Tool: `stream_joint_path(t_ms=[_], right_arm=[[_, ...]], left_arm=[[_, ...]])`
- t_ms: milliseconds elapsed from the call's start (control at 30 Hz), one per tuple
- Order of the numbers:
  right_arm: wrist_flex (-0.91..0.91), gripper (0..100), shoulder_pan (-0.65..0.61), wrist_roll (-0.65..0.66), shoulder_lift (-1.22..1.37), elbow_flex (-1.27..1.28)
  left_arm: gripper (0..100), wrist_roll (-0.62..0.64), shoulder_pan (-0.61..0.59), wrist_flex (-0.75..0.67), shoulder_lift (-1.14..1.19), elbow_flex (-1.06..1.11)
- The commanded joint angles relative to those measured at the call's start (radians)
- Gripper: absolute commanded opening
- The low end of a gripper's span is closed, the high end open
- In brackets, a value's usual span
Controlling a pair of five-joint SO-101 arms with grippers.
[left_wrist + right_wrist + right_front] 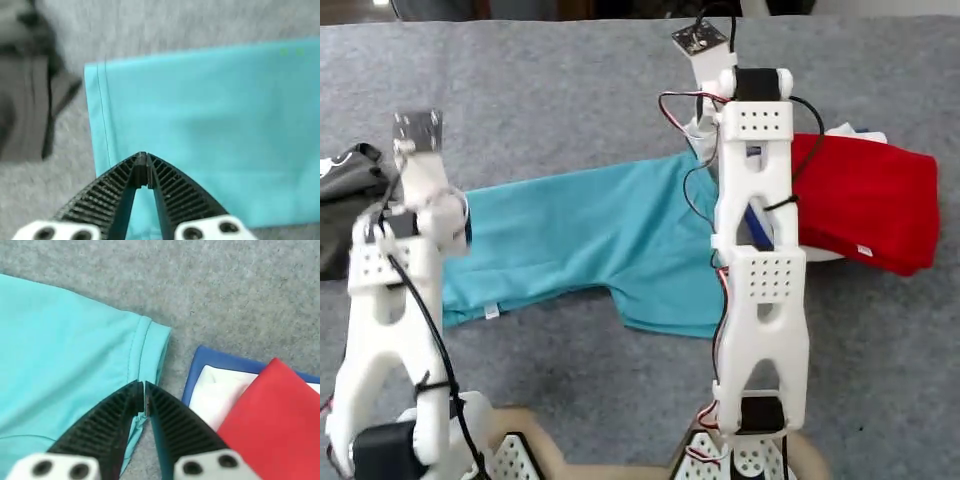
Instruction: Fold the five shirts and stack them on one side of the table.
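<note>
From above, the teal shirt (590, 240) is seen spread mid-table, a red folded shirt (870, 200) at 3 o'clock, a grey garment (345, 190) heaped at 9 o'clock. At the left wrist, the left gripper (143, 172) is clenched tip to tip over teal cloth near its hem. At the right wrist, the right gripper (144, 400) is likewise clenched, at the collar; a white shirt (215, 390) and a blue shirt (197, 365) are glimpsed beneath the red.

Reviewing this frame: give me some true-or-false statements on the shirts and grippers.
1. The red shirt lies on a white shirt. True.
2. The teal shirt lies on the red shirt. False: it lies on the table beside it.
3. Both grippers are wide open. False: the left gripper and right gripper are shut.
4. A dark shirt lies by the left arm. True.
</note>
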Motion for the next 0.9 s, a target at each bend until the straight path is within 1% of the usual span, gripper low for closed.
stream_joint_path(t_ms=[0, 67, 200, 267, 400, 467, 567, 867], right_arm=[[-0.026, 1.4, -0.031, 0.008, -0.001, 0.035], [-0.068, 1.4, -0.029, -0.006, 0.027, 0.081], [-0.109, 1.4, -0.021, -0.014, 0.108, 0.111], [-0.120, 1.4, -0.017, -0.014, 0.159, 0.093], [-0.115, 1.4, -0.005, -0.029, 0.243, 0.030], [-0.103, 1.4, 0.002, -0.051, 0.268, -0.015], [-0.081, 1.4, 0.000, -0.052, 0.294, -0.073], [-0.055, 1.4, -0.005, -0.048, 0.318, -0.128]], left_arm=[[3, -0.014, -0.007, -0.023, -0.029, 0.116], [3, -0.014, -0.015, -0.015, -0.015, 0.162], [3, -0.014, -0.018, 0.068, -0.011, 0.193], [3, -0.014, -0.048, 0.083, -0.011, 0.194], [3, -0.015, -0.157, 0.084, -0.009, 0.189], [3, -0.055, -0.186, 0.086, -0.009, 0.193], [3, -0.124, -0.193, 0.123, -0.008, 0.196], [3, -0.147, -0.194, 0.127, -0.009, 0.254]])
